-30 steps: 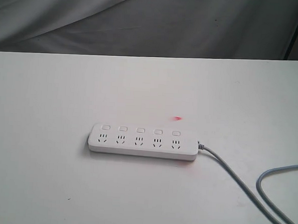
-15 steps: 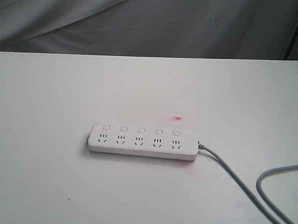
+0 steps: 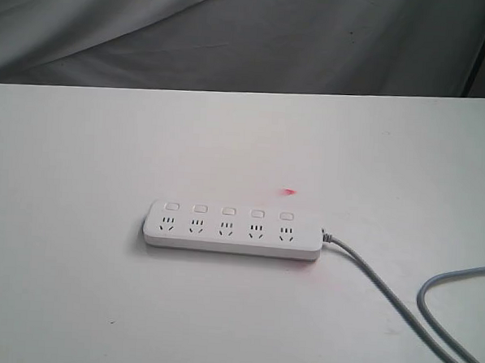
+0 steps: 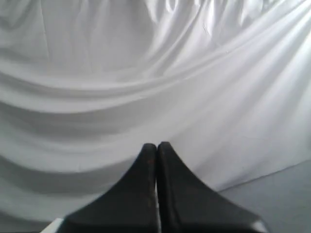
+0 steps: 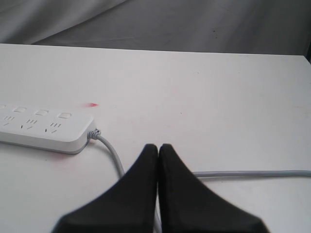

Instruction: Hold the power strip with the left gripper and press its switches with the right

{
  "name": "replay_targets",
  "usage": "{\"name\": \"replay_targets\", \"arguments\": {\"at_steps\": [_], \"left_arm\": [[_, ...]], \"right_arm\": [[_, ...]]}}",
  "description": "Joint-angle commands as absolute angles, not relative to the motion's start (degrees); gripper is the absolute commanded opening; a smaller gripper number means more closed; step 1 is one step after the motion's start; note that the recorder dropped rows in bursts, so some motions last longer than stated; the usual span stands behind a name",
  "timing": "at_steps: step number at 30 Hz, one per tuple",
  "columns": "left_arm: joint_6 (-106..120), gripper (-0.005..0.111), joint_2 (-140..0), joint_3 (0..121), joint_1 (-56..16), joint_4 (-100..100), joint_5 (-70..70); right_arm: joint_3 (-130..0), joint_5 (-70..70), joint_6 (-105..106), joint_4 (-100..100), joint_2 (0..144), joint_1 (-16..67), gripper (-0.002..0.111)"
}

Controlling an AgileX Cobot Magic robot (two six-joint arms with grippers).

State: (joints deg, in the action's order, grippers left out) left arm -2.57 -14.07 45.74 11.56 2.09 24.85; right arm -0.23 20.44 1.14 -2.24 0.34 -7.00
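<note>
The white power strip (image 3: 232, 229) lies flat on the white table (image 3: 81, 165), its row of square switches (image 3: 229, 210) along the far edge above the sockets. Its grey cable (image 3: 383, 296) runs off toward the front right. Neither arm shows in the exterior view. In the left wrist view my left gripper (image 4: 156, 144) is shut and empty, facing only draped white cloth. In the right wrist view my right gripper (image 5: 158, 146) is shut and empty, above the table near the cable (image 5: 111, 151), with the strip's cable end (image 5: 46, 130) some way off to one side.
A small red light spot (image 3: 289, 192) sits on the table just behind the strip. Grey-white cloth (image 3: 234, 35) hangs behind the table's far edge. A dark stand leg (image 3: 479, 56) is at the far right. The cable loops back at the right edge (image 3: 453, 278).
</note>
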Motion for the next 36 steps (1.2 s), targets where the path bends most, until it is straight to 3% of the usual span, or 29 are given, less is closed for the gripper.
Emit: {"name": "replay_targets", "arguments": {"at_steps": [1, 19, 36], "left_arm": [[-3.0, 0.0, -11.2, 39.0, 8.0, 2.0, 21.1], [-15.0, 0.0, -1.3, 14.9, 7.4, 1.8, 15.9], [-14.4, 0.0, 0.0, 12.3, 7.4, 4.0, 12.6]], "right_arm": [[0.0, 19.6, 1.2, -2.3, 0.0, -7.3, 0.0], [0.0, 19.6, 1.2, -2.3, 0.0, -7.3, 0.0], [0.0, 19.6, 1.2, -2.3, 0.0, -7.3, 0.0]]}}
